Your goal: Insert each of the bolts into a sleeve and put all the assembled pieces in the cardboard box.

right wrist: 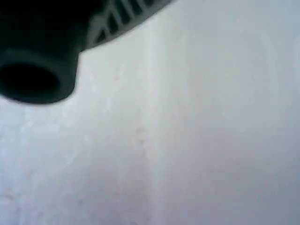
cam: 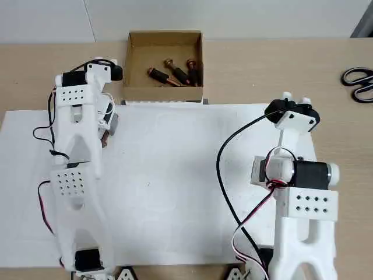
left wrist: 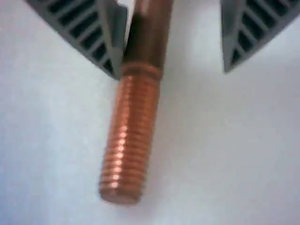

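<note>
A copper bolt (left wrist: 129, 145) lies on the white paper, its smooth upper part in shadow. My left gripper (left wrist: 172, 72) stands open around it: one grey finger (left wrist: 105, 37) touches its bare shank, the other finger (left wrist: 246, 33) is well apart. In the high view this gripper (cam: 109, 125) sits at the paper's far left, just below the cardboard box (cam: 133, 64), which holds three assembled pieces (cam: 175, 74). My right gripper (cam: 258, 173) hovers over the paper's right side, and a black sleeve (right wrist: 35, 77) shows its open end beside a grey finger (right wrist: 122, 16), apparently gripped.
White paper (cam: 169, 186) covers most of the wooden table. Black scissors (cam: 358, 81) lie at the far right edge. Cables hang from both arms, one looping over the paper (cam: 224, 175).
</note>
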Available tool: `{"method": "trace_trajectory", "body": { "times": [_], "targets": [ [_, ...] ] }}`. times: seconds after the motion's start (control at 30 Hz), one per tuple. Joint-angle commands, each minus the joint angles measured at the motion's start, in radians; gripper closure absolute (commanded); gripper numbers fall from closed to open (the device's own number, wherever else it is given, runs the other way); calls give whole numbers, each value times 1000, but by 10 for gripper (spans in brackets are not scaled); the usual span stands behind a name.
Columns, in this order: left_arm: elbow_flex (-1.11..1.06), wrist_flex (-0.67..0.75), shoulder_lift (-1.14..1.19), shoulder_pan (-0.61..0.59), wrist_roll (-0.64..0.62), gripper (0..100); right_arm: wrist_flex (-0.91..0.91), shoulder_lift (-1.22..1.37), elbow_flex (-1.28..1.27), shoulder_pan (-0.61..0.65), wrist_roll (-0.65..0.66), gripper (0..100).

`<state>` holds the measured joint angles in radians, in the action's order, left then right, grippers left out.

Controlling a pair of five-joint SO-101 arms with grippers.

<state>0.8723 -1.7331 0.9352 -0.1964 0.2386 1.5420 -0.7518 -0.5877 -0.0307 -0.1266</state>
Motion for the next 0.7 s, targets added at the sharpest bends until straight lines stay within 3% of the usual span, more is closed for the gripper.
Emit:
{"method": "trace_trajectory", "body": {
  "times": [0.0,0.1,0.3,0.47,0.67],
  "targets": [
    [13,-18,2,-2,2,914,-19,-19,3,-4,-3,995],
    [12,-18,2,3,-3,998,-19,-22,3,-4,-3,995],
    [-77,-20,-18,49,-20,995,-19,-28,3,-4,-6,995],
    [-156,-20,-209,81,-252,995,-19,-28,3,-4,-9,995],
    [-361,-20,-497,127,-379,995,-10,-28,3,-2,-12,995]
  ]
}}
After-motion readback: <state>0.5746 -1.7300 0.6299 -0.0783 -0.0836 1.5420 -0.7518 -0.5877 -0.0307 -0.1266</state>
